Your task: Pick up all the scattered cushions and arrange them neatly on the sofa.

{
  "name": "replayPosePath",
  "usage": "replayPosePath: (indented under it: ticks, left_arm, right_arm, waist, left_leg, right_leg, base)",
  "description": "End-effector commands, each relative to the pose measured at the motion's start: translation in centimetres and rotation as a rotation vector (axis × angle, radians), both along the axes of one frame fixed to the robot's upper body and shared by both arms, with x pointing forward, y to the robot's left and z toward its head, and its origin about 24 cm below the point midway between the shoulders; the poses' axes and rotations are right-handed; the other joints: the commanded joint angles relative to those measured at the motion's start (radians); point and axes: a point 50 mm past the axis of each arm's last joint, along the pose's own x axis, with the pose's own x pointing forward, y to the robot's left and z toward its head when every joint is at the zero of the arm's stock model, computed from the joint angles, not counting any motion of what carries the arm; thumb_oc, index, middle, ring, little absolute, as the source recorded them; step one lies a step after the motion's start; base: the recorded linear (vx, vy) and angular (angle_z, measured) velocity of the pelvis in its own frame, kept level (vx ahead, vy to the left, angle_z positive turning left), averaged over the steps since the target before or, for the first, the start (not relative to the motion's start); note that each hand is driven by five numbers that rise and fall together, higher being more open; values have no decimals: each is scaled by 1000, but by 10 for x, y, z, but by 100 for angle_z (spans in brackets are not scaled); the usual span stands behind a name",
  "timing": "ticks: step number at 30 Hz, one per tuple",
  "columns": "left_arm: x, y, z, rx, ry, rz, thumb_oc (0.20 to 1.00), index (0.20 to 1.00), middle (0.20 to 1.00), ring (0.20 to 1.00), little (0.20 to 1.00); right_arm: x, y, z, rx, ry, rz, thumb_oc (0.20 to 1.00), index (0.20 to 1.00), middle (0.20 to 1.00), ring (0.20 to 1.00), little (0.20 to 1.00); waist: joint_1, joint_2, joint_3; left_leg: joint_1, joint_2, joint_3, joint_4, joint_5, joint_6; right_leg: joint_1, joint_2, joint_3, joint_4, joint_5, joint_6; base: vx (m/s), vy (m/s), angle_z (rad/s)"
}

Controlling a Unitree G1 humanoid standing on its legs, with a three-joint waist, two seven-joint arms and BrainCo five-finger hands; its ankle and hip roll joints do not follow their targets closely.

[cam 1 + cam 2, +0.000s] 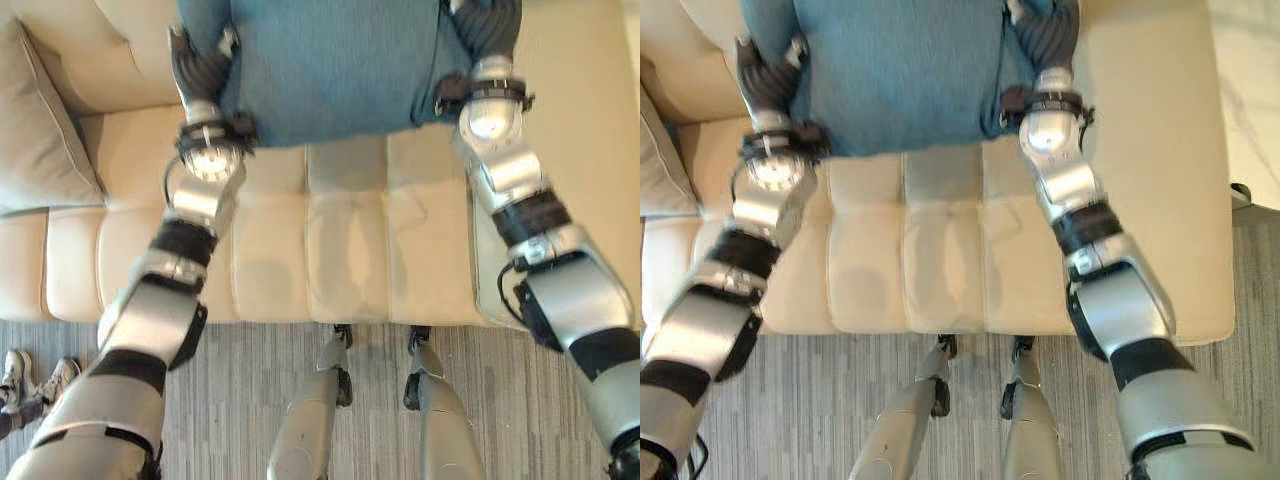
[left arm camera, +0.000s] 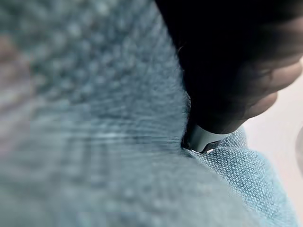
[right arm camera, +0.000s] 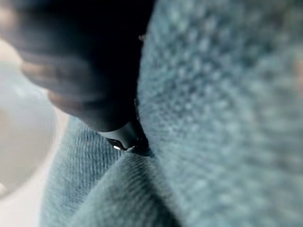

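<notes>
A blue woven cushion [image 1: 320, 70] hangs over the back part of the cream sofa [image 1: 340, 260], held between my two hands. My left hand [image 1: 200, 70] presses against its left side and my right hand [image 1: 490, 35] against its right side. Up close in the left wrist view, the dark cover of the left hand [image 2: 227, 61] lies tight against the blue cloth [image 2: 94, 118]. The right wrist view shows the right hand [image 3: 85, 56] sunk into the cushion [image 3: 222, 104] in the same way. A beige cushion [image 1: 40, 130] leans in the sofa's left corner.
The sofa seat below the blue cushion is bare. Grey striped carpet [image 1: 250, 380] runs along the sofa's front edge. A person's shoes [image 1: 25, 380] stand on the carpet at the far left. A pale marble table stands past the sofa's right end.
</notes>
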Motion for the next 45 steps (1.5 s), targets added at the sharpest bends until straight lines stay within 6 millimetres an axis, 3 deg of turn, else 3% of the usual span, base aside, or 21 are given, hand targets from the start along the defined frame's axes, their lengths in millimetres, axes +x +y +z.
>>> replayPosePath:
  ticks: [1,5,8,9,11,12,14,16,20,23,26,27,28,32,36,37,38,41,44,45]
  left_arm:
    - [-35,-19,99,90,-327,-24,1000,1000,1000,1000,1000]
    - [-29,-5,108,140,-244,28,1000,1000,1000,1000,1000]
    - [-15,9,86,177,-114,58,1000,1000,1000,1000,1000]
    - [-6,18,68,180,-29,66,1000,1000,1000,1000,1000]
    - [-3,22,60,180,3,68,1000,1000,1000,1000,1000]
    - [4,33,36,191,87,78,1000,1000,1000,1000,1000]
    - [6,39,24,184,121,78,1000,1000,1000,1000,1000]
    - [9,49,-3,143,175,60,1000,1000,1000,1000,1000]
    - [7,51,-12,129,164,38,1000,1000,1000,1000,1000]
    - [-10,48,-7,177,38,2,1000,1000,1000,1000,1000]
    - [-29,47,-16,214,-36,-46,1000,1000,1000,1000,1000]
    - [-37,52,-34,224,-21,-66,1000,1000,1000,1000,1000]
    - [-37,52,-36,224,-17,-66,1000,1000,1000,1000,1000]
    - [-62,75,-91,258,100,-83,1000,1000,1000,1000,1000]
    - [-100,100,-190,170,403,-87,1000,1000,1000,1000,1000]
    - [-101,100,-191,170,406,-88,1000,1000,1000,1000,1000]
    - [-124,107,-236,141,579,-93,1000,1000,1000,1000,1000]
    - [-161,116,-293,48,796,-80,1000,1000,1000,1000,1000]
    - [-199,119,-343,-31,1015,-64,1000,1000,1000,1000,1000]
    - [-220,116,-370,-70,1140,-62,1000,1000,1000,1000,1000]
  right_arm:
    - [-40,39,77,-69,-253,124,1000,1000,1000,1000,1000]
    - [-20,-5,70,-48,-122,37,1000,1000,1000,1000,1000]
    - [-5,-27,48,-35,-5,20,1000,1000,1000,1000,1000]
    - [4,-32,28,11,68,56,1000,1000,1000,1000,1000]
    - [8,-35,18,43,98,78,1000,1000,1000,1000,1000]
    - [12,-29,7,16,134,102,1000,1000,1000,1000,1000]
    - [12,-26,4,-8,144,113,1000,1000,1000,1000,1000]
    - [12,-19,-4,-81,153,118,1000,1000,1000,1000,1000]
    - [10,-19,-6,-115,140,111,1000,1000,1000,1000,1000]
    - [-2,-24,-9,-162,70,105,1000,1000,1000,1000,1000]
    - [-16,-33,-22,-213,15,105,1000,1000,1000,1000,1000]
    - [-25,-44,-40,-226,10,112,1000,1000,1000,1000,1000]
    - [-25,-44,-42,-226,14,112,1000,1000,1000,1000,1000]
    - [-52,-76,-103,-297,101,117,1000,1000,1000,1000,1000]
    - [-92,-110,-196,-203,346,151,1000,1000,1000,1000,1000]
    - [-93,-110,-197,-202,350,152,1000,1000,1000,1000,1000]
    - [-114,-124,-239,-178,509,137,1000,1000,1000,1000,1000]
    - [-147,-138,-307,-91,781,121,1000,1000,1000,1000,1000]
    - [-178,-145,-360,-88,1034,83,1000,1000,1000,1000,1000]
    - [-195,-143,-390,-80,1168,69,1000,1000,1000,1000,1000]
  waist:
    - [29,-47,5]
    - [26,-42,18]
    - [23,-47,27]
    - [17,-51,39]
    - [14,-56,40]
    - [13,-64,47]
    - [14,-67,51]
    - [13,-76,68]
    - [11,-86,78]
    - [11,-97,85]
    - [7,-108,86]
    - [-1,-119,80]
    - [-1,-119,79]
    - [-21,-139,56]
    - [-53,-168,1]
    - [-52,-169,0]
    - [-71,-181,-39]
    - [-101,-190,-92]
    - [-118,-188,-146]
    - [-128,-187,-173]
  left_leg:
    - [18,-55,-46,-3,-101,-87]
    - [-57,-59,-65,-8,-81,-94]
    - [-94,-59,-74,-8,-72,-94]
    - [-109,-57,-77,-9,-67,-95]
    - [-115,-57,-77,-9,-67,-96]
    - [-123,-55,-76,-9,-65,-95]
    - [-125,-54,-76,-9,-65,-95]
    - [-129,-51,-72,-8,-63,-96]
    - [-121,-50,-72,-8,-64,-98]
    - [-92,-48,-70,-3,-73,-98]
    - [-44,-48,-70,5,-89,-96]
    - [-9,-45,-68,22,-106,-94]
    - [-6,-45,-68,22,-107,-94]
    - [83,-41,-55,52,-149,-86]
    - [196,-30,-33,68,-195,-69]
    - [200,-30,-33,67,-195,-69]
    - [249,-25,-23,67,-206,-60]
    - [333,-21,-2,55,-219,-54]
    - [408,-23,13,33,-229,-47]
    - [459,-26,29,12,-233,-43]
  right_leg:
    - [-74,-69,56,111,-116,114]
    - [-135,-71,44,114,-115,113]
    - [-167,-73,37,122,-119,111]
    - [-184,-73,34,127,-119,110]
    - [-188,-73,33,127,-119,109]
    - [-199,-73,38,128,-115,108]
    - [-200,-74,39,125,-112,109]
    - [-205,-72,40,123,-110,108]
    - [-193,-70,41,117,-109,107]
    - [-162,-65,44,111,-109,107]
    - [-112,-60,45,108,-116,104]
    - [-72,-58,48,109,-121,102]
    - [-68,-58,48,108,-121,102]
    - [33,-58,38,103,-130,99]
    - [158,-57,31,86,-137,103]
    - [161,-57,31,84,-137,103]
    - [215,-57,33,68,-133,106]
    - [292,-47,41,41,-131,112]
    - [346,-36,54,25,-128,119]
    - [378,-31,72,13,-118,125]
  base:
    - [-9,-44,22]
    - [-5,-47,26]
    - [0,-68,23]
    - [-5,-49,21]
    - [-6,-41,43]
    - [-10,-31,44]
    - [-13,-1,6]
    - [-23,2,-7]
    - [-12,-1,-1]
    - [-31,5,3]
    - [-6,1,1]
    - [-7,6,-7]
    - [1,8,-14]
    - [40,15,-6]
    - [81,16,-14]
    - [108,28,-38]
    - [108,22,-34]
    - [109,54,-18]
    - [50,85,-30]
    - [10,103,-28]
